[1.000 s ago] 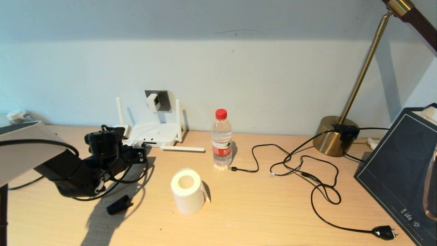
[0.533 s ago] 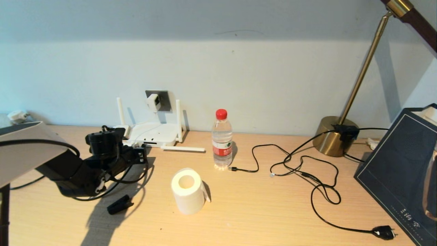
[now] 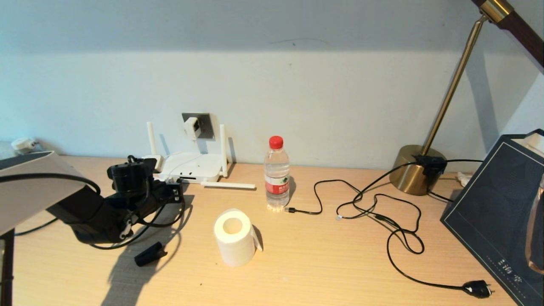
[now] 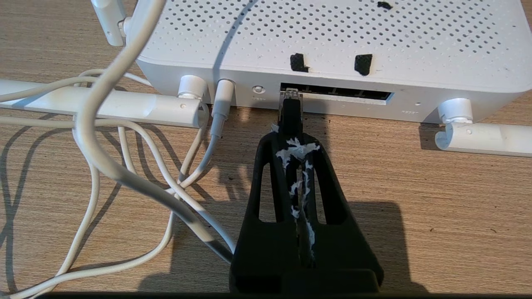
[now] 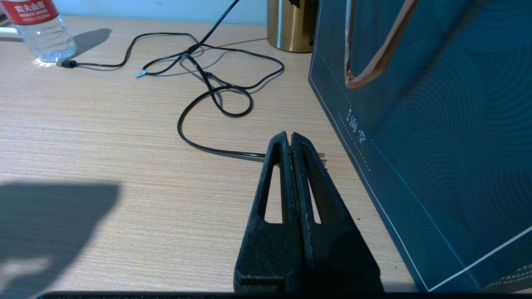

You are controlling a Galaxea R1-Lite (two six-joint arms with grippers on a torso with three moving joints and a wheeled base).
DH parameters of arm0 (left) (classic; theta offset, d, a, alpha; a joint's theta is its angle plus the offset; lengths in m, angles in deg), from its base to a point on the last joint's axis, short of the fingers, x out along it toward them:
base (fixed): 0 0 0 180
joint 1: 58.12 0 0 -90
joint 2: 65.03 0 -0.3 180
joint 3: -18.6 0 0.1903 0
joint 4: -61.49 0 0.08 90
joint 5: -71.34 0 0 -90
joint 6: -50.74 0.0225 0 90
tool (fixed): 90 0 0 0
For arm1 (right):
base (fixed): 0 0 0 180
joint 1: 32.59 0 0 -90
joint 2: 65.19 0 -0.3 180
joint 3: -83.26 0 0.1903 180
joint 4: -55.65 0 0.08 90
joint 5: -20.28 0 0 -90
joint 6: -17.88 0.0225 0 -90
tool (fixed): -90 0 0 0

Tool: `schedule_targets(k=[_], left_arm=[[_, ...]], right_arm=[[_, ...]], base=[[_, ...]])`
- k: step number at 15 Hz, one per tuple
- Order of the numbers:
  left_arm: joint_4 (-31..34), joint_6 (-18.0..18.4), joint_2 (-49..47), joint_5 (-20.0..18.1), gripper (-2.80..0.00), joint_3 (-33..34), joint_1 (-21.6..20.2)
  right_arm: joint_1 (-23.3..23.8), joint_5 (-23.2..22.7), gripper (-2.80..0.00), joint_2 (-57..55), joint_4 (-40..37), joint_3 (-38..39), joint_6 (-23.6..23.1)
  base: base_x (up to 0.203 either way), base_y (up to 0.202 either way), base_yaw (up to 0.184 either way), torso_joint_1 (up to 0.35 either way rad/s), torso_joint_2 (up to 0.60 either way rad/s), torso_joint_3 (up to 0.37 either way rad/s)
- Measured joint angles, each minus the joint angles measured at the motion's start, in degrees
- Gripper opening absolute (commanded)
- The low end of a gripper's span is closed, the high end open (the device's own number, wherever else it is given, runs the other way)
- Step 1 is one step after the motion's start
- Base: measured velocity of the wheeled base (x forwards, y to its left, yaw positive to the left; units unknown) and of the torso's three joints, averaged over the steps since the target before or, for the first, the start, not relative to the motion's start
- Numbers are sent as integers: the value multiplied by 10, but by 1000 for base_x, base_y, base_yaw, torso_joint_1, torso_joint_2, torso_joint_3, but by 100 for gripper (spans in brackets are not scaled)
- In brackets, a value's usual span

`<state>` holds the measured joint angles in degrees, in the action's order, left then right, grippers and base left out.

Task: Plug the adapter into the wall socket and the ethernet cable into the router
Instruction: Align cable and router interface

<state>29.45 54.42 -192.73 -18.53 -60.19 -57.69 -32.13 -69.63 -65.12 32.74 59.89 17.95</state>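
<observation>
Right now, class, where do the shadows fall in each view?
Head view: left gripper and paper roll shade the table beneath them. Left wrist view: shadow around the gripper. Right wrist view: a dark patch beside the right gripper.

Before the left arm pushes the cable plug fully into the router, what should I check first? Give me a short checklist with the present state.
1. Adapter sits in the wall socket: ok.
2. Left gripper shut on the ethernet cable: ok.
3. Plug tip lined up with the router port row: ok.
4. Plug fully seated: cannot tell.
5. White cords apart from the plug path: ok.
6. Right gripper shut, away by the bag: ok.
</observation>
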Motion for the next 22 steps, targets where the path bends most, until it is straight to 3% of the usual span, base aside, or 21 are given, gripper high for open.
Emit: schedule_targets(k=[22], left_arm=[[-3,0,-6,0,-280,-2,1]], right_arm=[[0,0,-280,0,0,0,0]], base=[[0,0,0,0,0,0]])
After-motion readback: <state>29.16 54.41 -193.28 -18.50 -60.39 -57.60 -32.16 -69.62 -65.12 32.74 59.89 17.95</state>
